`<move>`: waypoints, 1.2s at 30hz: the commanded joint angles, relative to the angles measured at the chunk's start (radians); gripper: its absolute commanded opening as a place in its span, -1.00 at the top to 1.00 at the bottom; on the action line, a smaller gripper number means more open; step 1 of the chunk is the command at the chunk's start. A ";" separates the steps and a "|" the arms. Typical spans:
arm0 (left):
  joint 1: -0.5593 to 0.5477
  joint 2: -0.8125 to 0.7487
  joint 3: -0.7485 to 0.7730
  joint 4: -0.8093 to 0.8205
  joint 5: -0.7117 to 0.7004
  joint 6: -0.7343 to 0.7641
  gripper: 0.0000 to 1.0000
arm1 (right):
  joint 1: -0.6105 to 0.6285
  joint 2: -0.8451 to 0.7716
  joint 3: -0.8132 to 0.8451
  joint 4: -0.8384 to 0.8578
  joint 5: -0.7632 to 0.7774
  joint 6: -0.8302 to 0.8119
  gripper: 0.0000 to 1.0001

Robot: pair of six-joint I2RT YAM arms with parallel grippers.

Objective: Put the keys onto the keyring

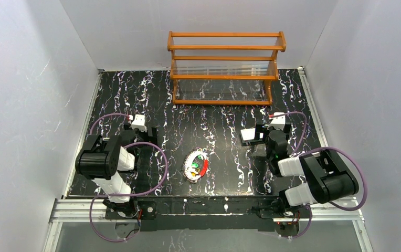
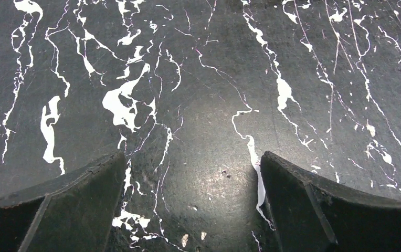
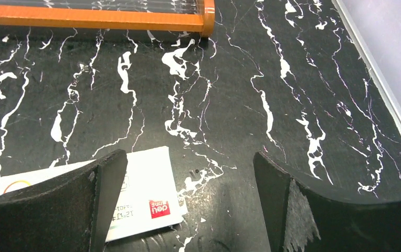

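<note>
Black table [image 1: 224, 121] with white squiggly lines all over.

Near the front, in the middle: the keyring [image 1: 189, 176], an oval loop in red and white. Lies flat on the table. Inside the loop: the keys [image 1: 197, 161], little green and yellow bits close together. Too small to tell if hooked on the loop or just lying in it.

Left gripper [image 2: 193, 160]: spread wide, with nothing in between. Hangs over bare table, to the left of the keyring and well apart from it. Two dark fingers [image 2: 77, 202] at the bottom corners of the left wrist view.

Right gripper [image 3: 190, 157]: spread wide too, pinching nothing. Sits to the right of the keyring, also well apart from it. Under the finger on the left side of the right wrist view: a white box [image 3: 146, 197] with a small red label. Lies flat on the table, partly hidden by that finger.

At the back of the table: an orange rack [image 1: 224, 63] with see-through shelves. Stands upright, close to the back wall.
</note>
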 commanded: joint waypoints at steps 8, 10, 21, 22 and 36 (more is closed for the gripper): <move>0.016 0.009 0.007 0.042 0.018 -0.009 -0.97 | -0.100 0.173 -0.097 0.506 -0.065 -0.059 -0.97; 0.016 0.012 0.009 0.042 0.020 -0.009 -0.97 | -0.174 0.139 -0.077 0.368 -0.183 0.015 -0.92; 0.005 0.007 -0.003 0.065 0.023 0.007 -0.97 | -0.221 0.204 0.014 0.275 -0.197 0.051 -0.97; 0.005 0.003 -0.003 0.052 0.018 0.009 -0.97 | -0.221 0.191 0.026 0.231 -0.198 0.059 -0.97; 0.007 0.005 0.000 0.049 0.018 0.008 -0.97 | -0.224 0.194 0.028 0.232 -0.201 0.057 -0.97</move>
